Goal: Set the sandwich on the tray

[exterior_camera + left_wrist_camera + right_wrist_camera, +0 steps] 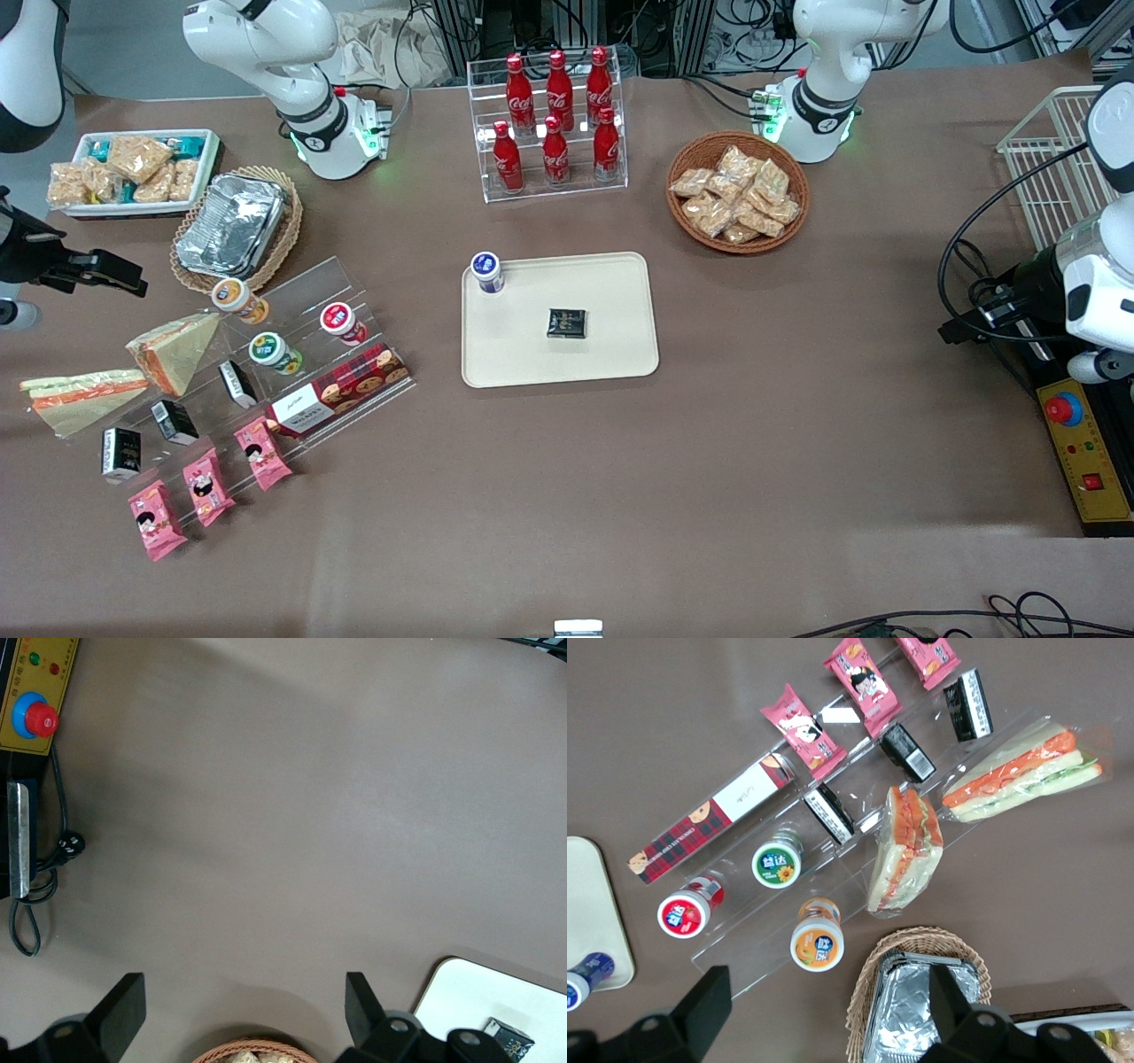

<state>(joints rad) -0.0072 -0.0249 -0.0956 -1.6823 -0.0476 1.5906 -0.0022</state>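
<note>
The pincer hangs open and empty above the foil tray, short of the sandwich lying on the bench beside a taller wedge. Risk: grabbing that wedge instead, or slick wrap slipping before the tray.

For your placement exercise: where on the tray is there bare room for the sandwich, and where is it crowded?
The tray is bare around the dark packet, except the corner holding the blue-capped bottle. The sandwich lies amid crowded snacks. The gripper hovers open above that end.
</note>
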